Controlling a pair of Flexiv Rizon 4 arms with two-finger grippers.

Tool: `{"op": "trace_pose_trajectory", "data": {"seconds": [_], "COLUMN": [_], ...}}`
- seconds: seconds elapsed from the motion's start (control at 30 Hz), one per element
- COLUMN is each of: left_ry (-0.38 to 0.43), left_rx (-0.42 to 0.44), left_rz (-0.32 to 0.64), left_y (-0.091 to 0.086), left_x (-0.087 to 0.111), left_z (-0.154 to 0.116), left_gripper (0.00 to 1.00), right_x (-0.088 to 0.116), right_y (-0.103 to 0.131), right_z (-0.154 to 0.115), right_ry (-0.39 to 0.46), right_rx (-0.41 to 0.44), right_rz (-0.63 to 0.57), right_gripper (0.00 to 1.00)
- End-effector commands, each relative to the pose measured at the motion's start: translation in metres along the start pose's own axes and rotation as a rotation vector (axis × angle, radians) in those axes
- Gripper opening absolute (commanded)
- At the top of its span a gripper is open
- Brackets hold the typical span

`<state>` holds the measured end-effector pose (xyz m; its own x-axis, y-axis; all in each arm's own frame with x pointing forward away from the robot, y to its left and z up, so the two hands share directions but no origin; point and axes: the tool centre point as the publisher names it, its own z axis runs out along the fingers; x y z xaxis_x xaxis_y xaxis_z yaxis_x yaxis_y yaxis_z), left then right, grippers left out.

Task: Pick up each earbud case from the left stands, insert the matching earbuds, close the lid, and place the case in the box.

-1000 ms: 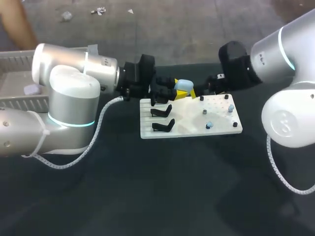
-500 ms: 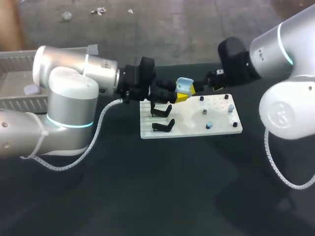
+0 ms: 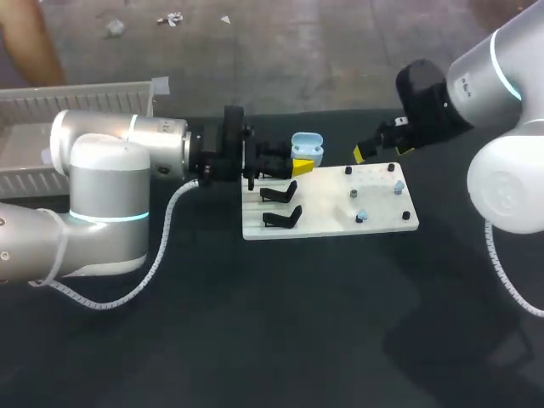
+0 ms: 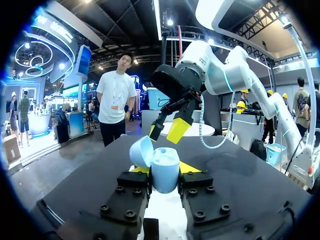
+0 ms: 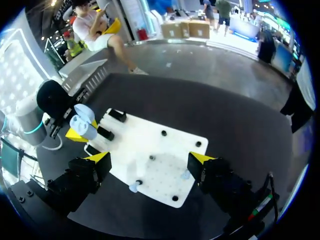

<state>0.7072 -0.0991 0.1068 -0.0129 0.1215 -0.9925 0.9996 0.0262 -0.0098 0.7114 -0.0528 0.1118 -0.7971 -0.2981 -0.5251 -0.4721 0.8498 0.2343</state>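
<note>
A light blue earbud case point(image 3: 306, 147) with its lid up is held above the back left corner of the white board point(image 3: 327, 223); my left gripper point(image 3: 293, 164) is shut on it. In the left wrist view the case point(image 4: 164, 169) sits between the yellow-tipped fingers of the left gripper point(image 4: 165, 173), and the right gripper point(image 4: 169, 129) hangs ahead of it. My right gripper point(image 3: 378, 148) is open and empty above the board's back edge, to the right of the case. In the right wrist view the right gripper point(image 5: 150, 160) stands wide over the board point(image 5: 150, 142). Small pale earbuds point(image 3: 361, 216) stand on the board's right half.
Three empty black stands point(image 3: 280, 194) point(image 3: 282, 218) sit on the board's left side, and black pegs point(image 3: 348, 170) dot its right side. A grey slatted box point(image 3: 81, 100) lies at the back left behind my left arm, with a pale case point(image 3: 49, 156) in it.
The right gripper has pulled back to the right, away from the case. The left gripper has turned and drawn the case slightly left; its lid now stands up.
</note>
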Motion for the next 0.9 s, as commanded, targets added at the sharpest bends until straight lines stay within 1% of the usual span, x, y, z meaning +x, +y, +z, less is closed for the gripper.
{"op": "trace_pose_trajectory", "data": {"seconds": [0.03, 0.1, 0.13, 0.2, 0.33, 0.4, 0.5, 0.6, 0.9], "left_ry": [-0.066, -0.081, -0.084, -0.088, -0.103, -0.102, -0.091, -0.083, -0.083], "left_rx": [-0.008, -0.010, -0.010, -0.009, -0.016, -0.020, -0.024, -0.024, -0.022], "left_rz": [0.005, 0.008, 0.012, 0.015, 0.040, 0.053, 0.064, 0.067, 0.064], "left_y": [0.002, 0.002, 0.002, 0.001, -0.006, -0.009, -0.011, -0.013, -0.014], "left_x": [0.002, 0.000, -0.002, -0.004, -0.016, -0.022, -0.029, -0.034, -0.037], "left_z": [-0.004, -0.006, -0.007, -0.009, -0.013, -0.015, -0.017, -0.020, -0.021], "left_gripper": [0.00, 0.00, 0.00, 0.00, 0.00, 0.00, 0.00, 0.00, 0.00], "right_x": [0.011, 0.016, 0.021, 0.029, 0.043, 0.048, 0.052, 0.055, 0.059], "right_y": [-0.005, -0.011, -0.015, -0.023, -0.033, -0.038, -0.042, -0.046, -0.053], "right_z": [-0.014, -0.016, -0.018, -0.019, -0.017, -0.014, -0.011, -0.003, 0.007], "right_ry": [0.039, 0.064, 0.082, 0.114, 0.159, 0.196, 0.214, 0.256, 0.300], "right_rx": [0.177, 0.212, 0.248, 0.293, 0.345, 0.386, 0.394, 0.408, 0.415], "right_rz": [0.007, 0.015, 0.020, 0.026, 0.057, 0.057, 0.065, 0.061, 0.067], "right_gripper": [1.00, 1.00, 1.00, 1.00, 1.00, 1.00, 1.00, 1.00, 1.00]}}
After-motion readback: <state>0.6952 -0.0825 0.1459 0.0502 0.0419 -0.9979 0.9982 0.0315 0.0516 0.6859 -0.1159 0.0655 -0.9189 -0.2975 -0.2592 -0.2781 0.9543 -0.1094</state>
